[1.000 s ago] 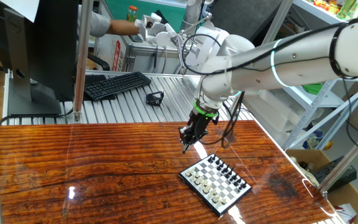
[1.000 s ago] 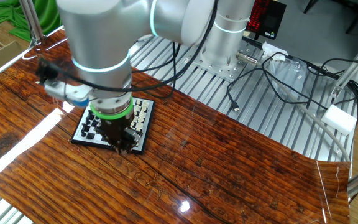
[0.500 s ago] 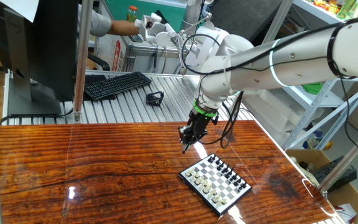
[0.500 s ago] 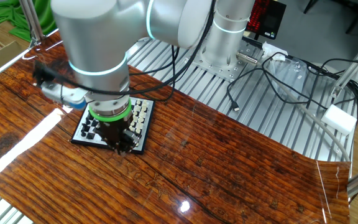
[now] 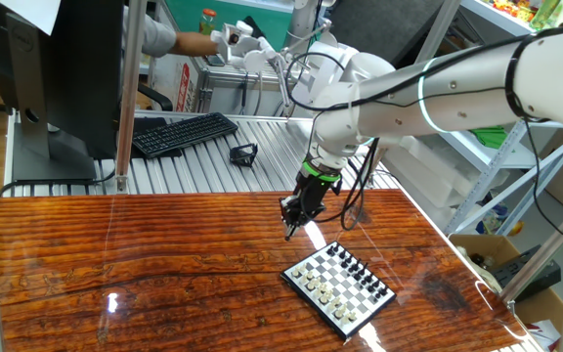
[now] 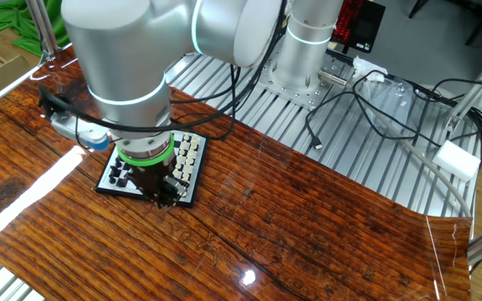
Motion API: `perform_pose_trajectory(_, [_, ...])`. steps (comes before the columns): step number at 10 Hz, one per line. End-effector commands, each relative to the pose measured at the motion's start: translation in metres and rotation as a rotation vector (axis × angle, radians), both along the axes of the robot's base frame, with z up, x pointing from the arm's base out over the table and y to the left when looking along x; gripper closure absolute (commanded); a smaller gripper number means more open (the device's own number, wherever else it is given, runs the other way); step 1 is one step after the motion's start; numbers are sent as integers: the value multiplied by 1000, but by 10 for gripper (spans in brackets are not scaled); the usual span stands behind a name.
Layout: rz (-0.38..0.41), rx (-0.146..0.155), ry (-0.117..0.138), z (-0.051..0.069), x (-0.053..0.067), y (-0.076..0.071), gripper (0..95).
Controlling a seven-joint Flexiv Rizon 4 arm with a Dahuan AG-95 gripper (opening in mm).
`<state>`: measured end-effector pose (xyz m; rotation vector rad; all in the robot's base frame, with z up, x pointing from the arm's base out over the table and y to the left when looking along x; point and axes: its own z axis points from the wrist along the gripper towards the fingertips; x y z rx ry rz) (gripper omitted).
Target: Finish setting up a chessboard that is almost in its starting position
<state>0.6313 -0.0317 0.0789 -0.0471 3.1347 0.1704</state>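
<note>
Chessboard point(image 5: 338, 287) lay flat on the reddish wooden table point(image 5: 115, 264), set diagonally, with tiny black pieces along one edge and white ones along the opposite edge. Beyond the chessboard, the gripper point(image 5: 290, 231) pointed straight down above the table, its dark fingers pressed together; whether they pinched a piece was too small to tell. Farther behind the chessboard, a black keyboard point(image 5: 183, 133) rested on the ribbed metal surface point(image 5: 262, 166).

Checkered chessboard point(image 5: 339, 286) flat on wooden table point(image 5: 115, 254)
</note>
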Motion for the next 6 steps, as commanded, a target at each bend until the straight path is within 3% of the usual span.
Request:
perform_pose_trajectory(1, [-26,-3,1,0,-1,0,950])
perform_pose_trajectory(3, [-66,-16,4,0,-1,0,950])
perform_pose_trajectory(6, [-120,-95,1,0,-1,0,950])
